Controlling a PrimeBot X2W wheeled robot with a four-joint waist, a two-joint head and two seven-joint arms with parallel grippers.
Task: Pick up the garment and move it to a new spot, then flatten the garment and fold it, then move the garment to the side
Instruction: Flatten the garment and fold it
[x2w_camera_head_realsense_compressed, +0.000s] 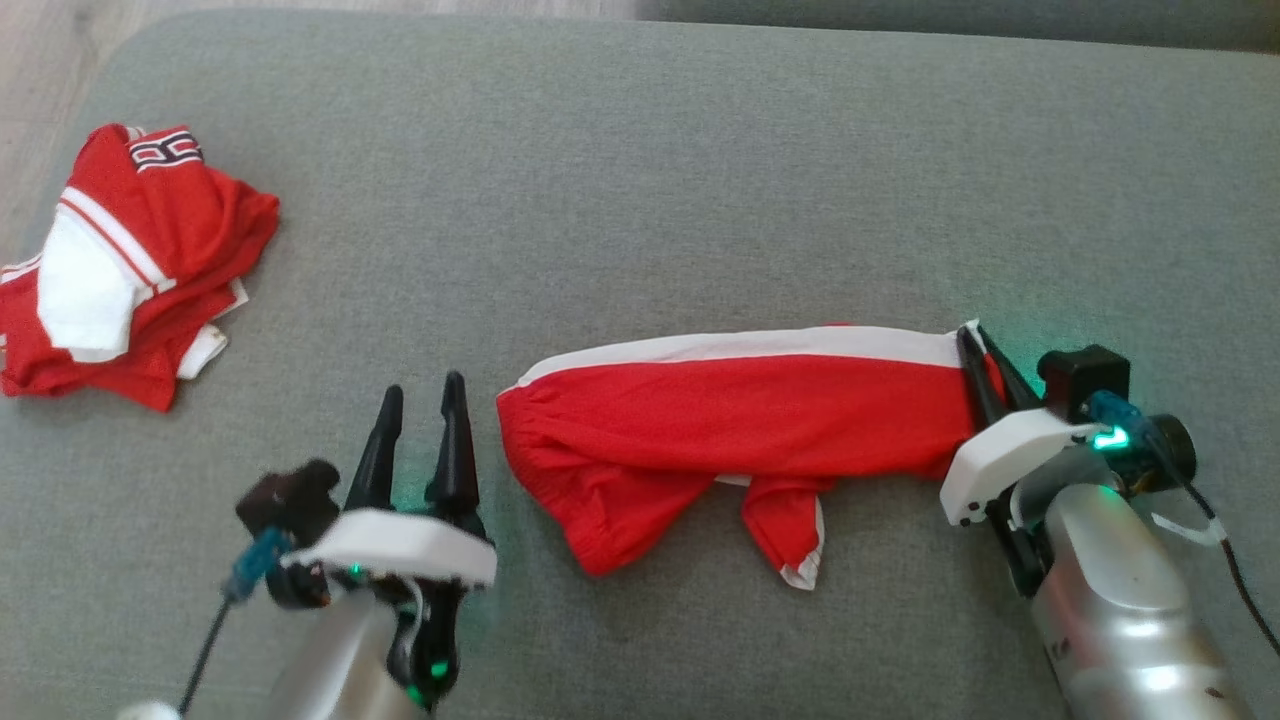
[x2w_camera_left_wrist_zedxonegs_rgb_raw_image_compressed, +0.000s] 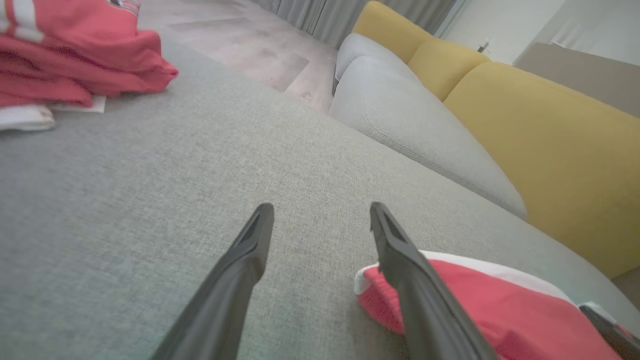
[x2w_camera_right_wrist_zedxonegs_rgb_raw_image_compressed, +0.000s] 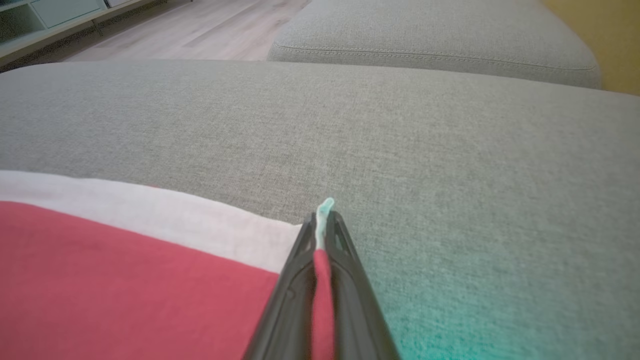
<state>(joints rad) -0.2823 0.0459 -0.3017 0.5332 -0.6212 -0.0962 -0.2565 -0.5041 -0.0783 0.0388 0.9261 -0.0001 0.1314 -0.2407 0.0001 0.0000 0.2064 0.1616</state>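
Observation:
A red garment with a white stripe (x2w_camera_head_realsense_compressed: 740, 420) lies stretched left to right across the grey cushion (x2w_camera_head_realsense_compressed: 640, 200). My right gripper (x2w_camera_head_realsense_compressed: 975, 345) is shut on its right end; in the right wrist view red and white cloth (x2w_camera_right_wrist_zedxonegs_rgb_raw_image_compressed: 100, 270) is pinched between the fingers (x2w_camera_right_wrist_zedxonegs_rgb_raw_image_compressed: 345, 260) of that gripper (x2w_camera_right_wrist_zedxonegs_rgb_raw_image_compressed: 322, 220). My left gripper (x2w_camera_head_realsense_compressed: 422, 395) stands open just left of the garment's left end, holding nothing. In the left wrist view the gripper (x2w_camera_left_wrist_zedxonegs_rgb_raw_image_compressed: 320, 212) has its right finger (x2w_camera_left_wrist_zedxonegs_rgb_raw_image_compressed: 410, 270) over the garment's edge (x2w_camera_left_wrist_zedxonegs_rgb_raw_image_compressed: 480, 305).
A pile of red and white clothes (x2w_camera_head_realsense_compressed: 120, 260) sits at the cushion's far left, also seen as the pile (x2w_camera_left_wrist_zedxonegs_rgb_raw_image_compressed: 65, 60) in the left wrist view. A yellow sofa back (x2w_camera_left_wrist_zedxonegs_rgb_raw_image_compressed: 550, 140) and another grey cushion (x2w_camera_left_wrist_zedxonegs_rgb_raw_image_compressed: 415, 135) lie beyond. Wooden floor (x2w_camera_head_realsense_compressed: 40, 60) borders the cushion's left edge.

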